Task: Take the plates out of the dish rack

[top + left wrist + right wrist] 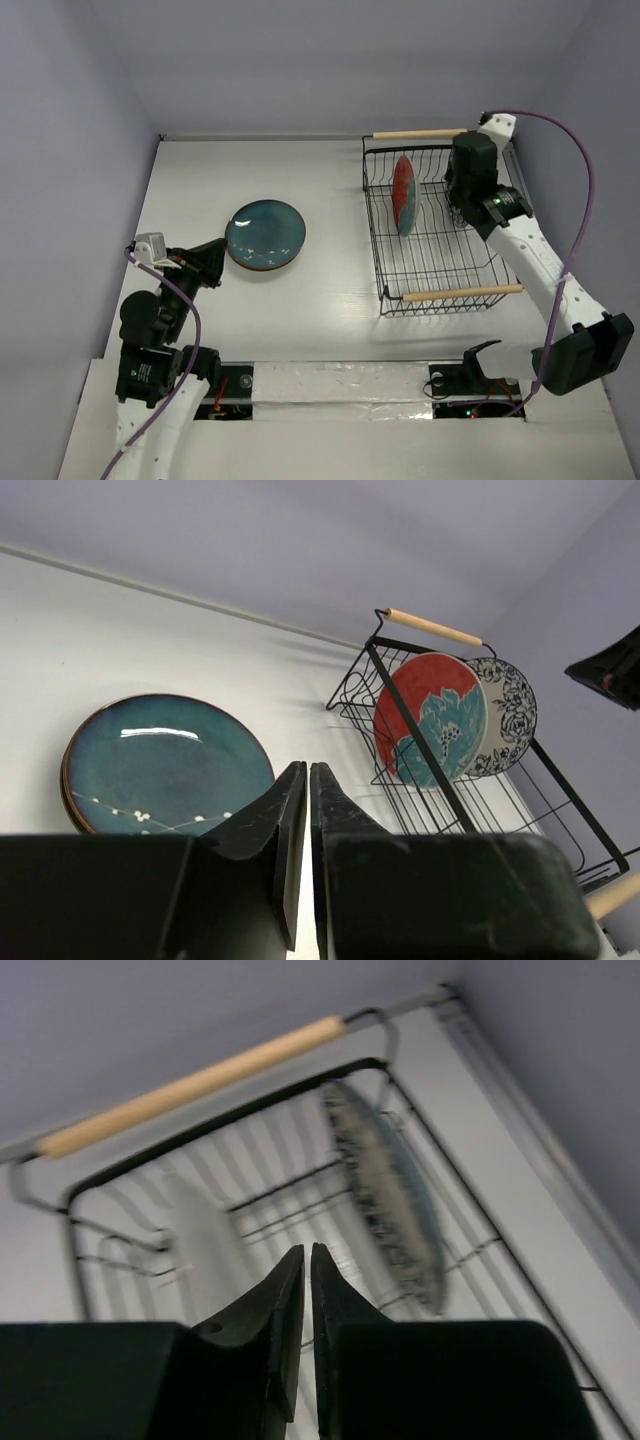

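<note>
The black wire dish rack (432,262) with two wooden handles stands at the right. A red plate with a teal flower (403,190) stands upright in it and also shows in the left wrist view (430,720). A white-blue floral plate (508,712) stands just behind it; it is blurred and edge-on in the right wrist view (385,1195). A dark teal plate (265,233) lies flat on the table left of the rack. My left gripper (214,250) is shut and empty beside the teal plate's left rim. My right gripper (466,150) is shut and empty above the rack's far right part.
The rack's far wooden handle (195,1085) lies ahead of my right gripper. A pale blurred shape (205,1240) stands in the rack to its left. Grey walls close the table at the back and on both sides. The right wall is close to the rack.
</note>
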{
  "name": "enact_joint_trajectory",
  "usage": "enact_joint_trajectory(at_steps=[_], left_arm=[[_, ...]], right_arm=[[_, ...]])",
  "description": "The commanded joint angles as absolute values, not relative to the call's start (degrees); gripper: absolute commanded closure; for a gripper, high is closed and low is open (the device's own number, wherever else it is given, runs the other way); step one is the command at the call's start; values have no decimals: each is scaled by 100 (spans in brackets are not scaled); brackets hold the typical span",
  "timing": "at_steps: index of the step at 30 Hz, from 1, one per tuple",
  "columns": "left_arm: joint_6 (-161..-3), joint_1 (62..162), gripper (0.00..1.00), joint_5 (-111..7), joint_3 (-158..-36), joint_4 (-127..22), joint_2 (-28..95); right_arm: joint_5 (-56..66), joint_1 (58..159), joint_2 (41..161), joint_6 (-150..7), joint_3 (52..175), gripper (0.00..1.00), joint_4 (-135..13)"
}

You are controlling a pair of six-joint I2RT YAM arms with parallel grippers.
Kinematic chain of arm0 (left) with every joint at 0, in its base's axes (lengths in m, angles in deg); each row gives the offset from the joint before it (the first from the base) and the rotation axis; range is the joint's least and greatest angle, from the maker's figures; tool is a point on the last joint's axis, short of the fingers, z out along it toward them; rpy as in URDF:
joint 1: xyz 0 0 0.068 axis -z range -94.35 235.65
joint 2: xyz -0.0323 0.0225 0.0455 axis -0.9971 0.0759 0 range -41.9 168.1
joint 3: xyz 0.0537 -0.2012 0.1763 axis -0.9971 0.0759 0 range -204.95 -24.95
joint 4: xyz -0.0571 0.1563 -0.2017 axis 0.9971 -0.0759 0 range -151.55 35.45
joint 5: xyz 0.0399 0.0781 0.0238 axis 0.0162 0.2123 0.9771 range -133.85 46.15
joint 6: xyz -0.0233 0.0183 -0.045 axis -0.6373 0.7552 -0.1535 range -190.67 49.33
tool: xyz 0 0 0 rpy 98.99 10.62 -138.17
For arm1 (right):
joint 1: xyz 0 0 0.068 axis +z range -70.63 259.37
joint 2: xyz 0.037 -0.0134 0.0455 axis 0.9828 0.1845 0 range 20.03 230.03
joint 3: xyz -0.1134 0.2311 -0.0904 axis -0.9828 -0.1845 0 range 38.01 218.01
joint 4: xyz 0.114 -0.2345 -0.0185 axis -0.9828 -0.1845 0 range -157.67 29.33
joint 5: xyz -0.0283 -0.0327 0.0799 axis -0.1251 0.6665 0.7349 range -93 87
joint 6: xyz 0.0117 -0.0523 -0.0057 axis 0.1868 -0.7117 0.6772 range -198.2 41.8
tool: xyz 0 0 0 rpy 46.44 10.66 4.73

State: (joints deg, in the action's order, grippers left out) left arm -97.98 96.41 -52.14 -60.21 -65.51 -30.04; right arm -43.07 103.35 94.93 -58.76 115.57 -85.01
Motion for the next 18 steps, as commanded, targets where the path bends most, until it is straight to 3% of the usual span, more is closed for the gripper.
enact_joint_trajectory(at_steps=[1,3,6,11,18], left_arm=[[-9792,9646,97,-5167,-6072,-6273,-3038],[-9792,9698,95,-5185,-6072,-6282,-3012],[-9783,9760,87,-5193,-6090,-6299,-2959],[-9774,9822,79,-5185,-6098,-6326,-2898],[-9774,9874,77,-5176,-6098,-6325,-2950]], right_arm=[[-4457,9731,9272,-6141,11202,72,-8642],[-4605,9406,9324,-6202,11184,44,-8817],[-4616,9238,9579,-6282,11201,32,-8888],[-4369,8895,10194,-6326,11376,33,-8818],[-4360,8780,11029,-6440,11824,46,-8923]])
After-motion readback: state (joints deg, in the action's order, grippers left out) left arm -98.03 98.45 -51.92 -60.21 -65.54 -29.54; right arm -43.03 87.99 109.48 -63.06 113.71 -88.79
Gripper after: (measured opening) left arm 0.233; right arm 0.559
